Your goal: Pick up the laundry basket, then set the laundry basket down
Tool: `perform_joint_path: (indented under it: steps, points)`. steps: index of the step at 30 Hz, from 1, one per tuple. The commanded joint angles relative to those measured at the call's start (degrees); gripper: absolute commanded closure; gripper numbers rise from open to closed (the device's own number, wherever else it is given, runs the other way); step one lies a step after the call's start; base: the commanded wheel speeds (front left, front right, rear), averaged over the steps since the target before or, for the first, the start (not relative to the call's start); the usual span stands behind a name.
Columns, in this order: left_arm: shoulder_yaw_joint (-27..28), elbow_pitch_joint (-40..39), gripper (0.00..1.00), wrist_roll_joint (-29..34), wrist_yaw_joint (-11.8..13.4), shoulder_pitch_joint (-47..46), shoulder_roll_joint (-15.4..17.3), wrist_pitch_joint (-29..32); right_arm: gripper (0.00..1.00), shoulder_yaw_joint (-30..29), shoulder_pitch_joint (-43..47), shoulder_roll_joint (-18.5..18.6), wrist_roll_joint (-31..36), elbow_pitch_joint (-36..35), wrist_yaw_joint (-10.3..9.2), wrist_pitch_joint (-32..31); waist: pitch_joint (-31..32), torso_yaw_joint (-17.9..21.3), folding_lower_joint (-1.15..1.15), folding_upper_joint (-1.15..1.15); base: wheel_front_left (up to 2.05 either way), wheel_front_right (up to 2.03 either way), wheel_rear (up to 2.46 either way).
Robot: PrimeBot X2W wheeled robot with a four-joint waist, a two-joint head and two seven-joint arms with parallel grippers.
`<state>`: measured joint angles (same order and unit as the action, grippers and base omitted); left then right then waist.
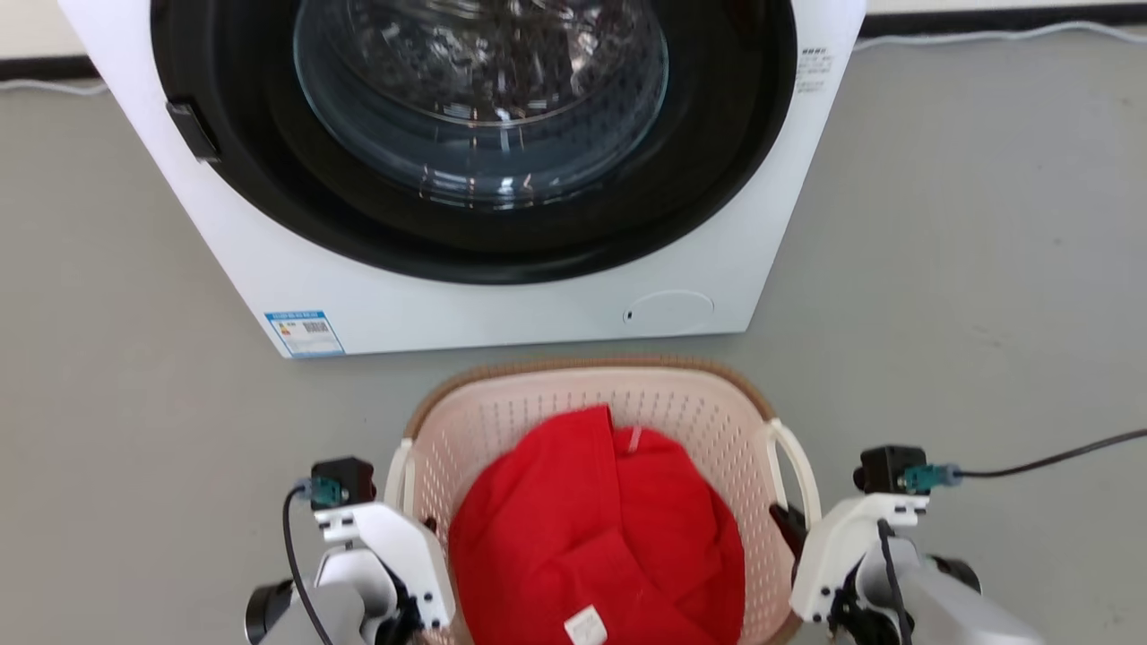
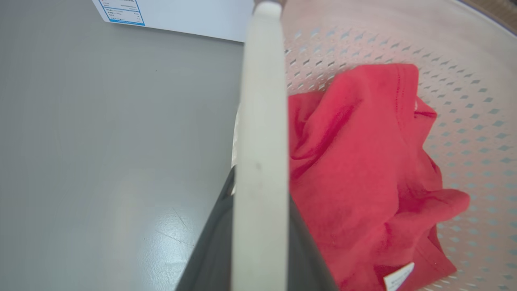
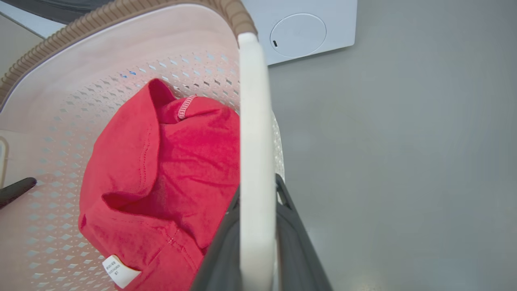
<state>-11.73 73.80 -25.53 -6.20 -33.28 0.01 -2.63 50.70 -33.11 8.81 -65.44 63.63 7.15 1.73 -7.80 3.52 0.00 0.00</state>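
The left gripper [image 2: 260, 190] is clamped on the left handle [image 2: 260, 101] and the right gripper [image 3: 258, 186] on the right handle [image 3: 252, 101] of the laundry basket [image 1: 556, 408], which is being lifted off the floor [image 1: 941, 313] before the washing machine [image 1: 502, 305]. The grasp looks made; an even two-arm lift is under way

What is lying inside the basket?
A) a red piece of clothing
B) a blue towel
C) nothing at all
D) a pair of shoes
A: a crumpled red garment with a small white tag lies in the laundry basket.
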Motion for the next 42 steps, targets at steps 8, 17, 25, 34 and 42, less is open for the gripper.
perform_joint_path:
  steps: [8,17,25,34,42]
  points:
    - [-2.8,-3.3,1.0,-5.1,1.7,3.7,2.9,1.5,1.0,1.4,2.3,2.7,-1.3,0.7,0.34,-1.8,3.7,0.0,0.0,0.0,0.0,0.0,0.0]
    - [-6.5,-6.4,1.0,-9.6,4.2,7.7,2.9,3.9,1.0,1.9,3.6,2.7,-2.0,0.8,0.34,-2.5,6.5,0.2,0.0,0.0,0.0,0.0,0.0]
    - [-9.1,-9.4,1.0,-11.9,6.5,9.3,2.9,5.7,1.0,1.6,4.6,2.7,-2.9,1.3,0.34,-2.8,7.3,-0.1,0.0,0.0,0.0,0.0,0.0]
    - [-10.1,-11.5,1.0,-12.7,7.9,10.2,2.9,6.5,1.0,1.6,4.4,2.8,-3.0,1.3,0.34,-2.6,7.3,0.0,0.0,0.0,0.0,0.0,0.0]
    - [-10.4,-12.9,1.0,-13.0,8.5,10.6,3.1,6.8,1.0,1.8,4.3,2.7,-2.9,1.1,0.34,-2.2,7.2,0.2,0.0,0.0,0.0,0.0,0.0]
